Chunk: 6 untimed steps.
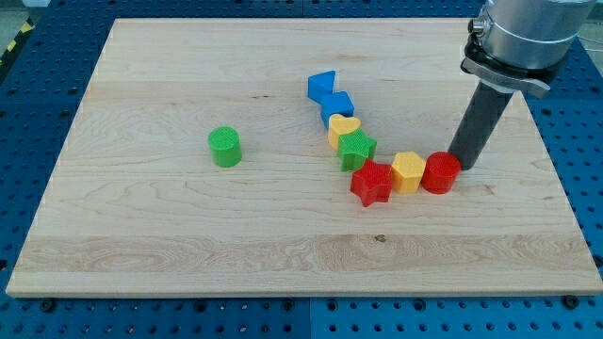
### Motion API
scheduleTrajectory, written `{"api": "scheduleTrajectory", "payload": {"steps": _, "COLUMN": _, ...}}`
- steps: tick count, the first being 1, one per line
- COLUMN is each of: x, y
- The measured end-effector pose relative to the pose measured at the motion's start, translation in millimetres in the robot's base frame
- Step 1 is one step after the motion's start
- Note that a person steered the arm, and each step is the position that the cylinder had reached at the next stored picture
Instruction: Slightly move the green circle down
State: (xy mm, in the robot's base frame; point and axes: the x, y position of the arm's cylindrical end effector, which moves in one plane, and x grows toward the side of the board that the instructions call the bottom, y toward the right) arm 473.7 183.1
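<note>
Green circle upright, axis vertical

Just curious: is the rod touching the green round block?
No: my tip sits by the red round block, far right of the green round block.

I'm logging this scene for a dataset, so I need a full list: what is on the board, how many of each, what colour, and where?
green circle: 1, green, alone at the view's left of centre
blue blocks: 2, blue, touching, top of the chain near the centre; shapes unclear
yellow heart: 1, yellow, just below the blue blocks
green star: 1, green, below the heart
red star: 1, red, bottom of the chain
yellow block: 1, yellow, right of the red star
red circle: 1, red, right end of the chain
wooden board: 1, light wood, on a blue perforated base
my tip: 1, dark rod, against the red circle's right side, far from the green circle
</note>
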Motion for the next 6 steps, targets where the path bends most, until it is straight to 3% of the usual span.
{"api": "scheduleTrajectory", "payload": {"steps": 4, "x": -43, "y": 0}}
{"api": "scheduleTrajectory", "payload": {"steps": 6, "x": -36, "y": 32}}
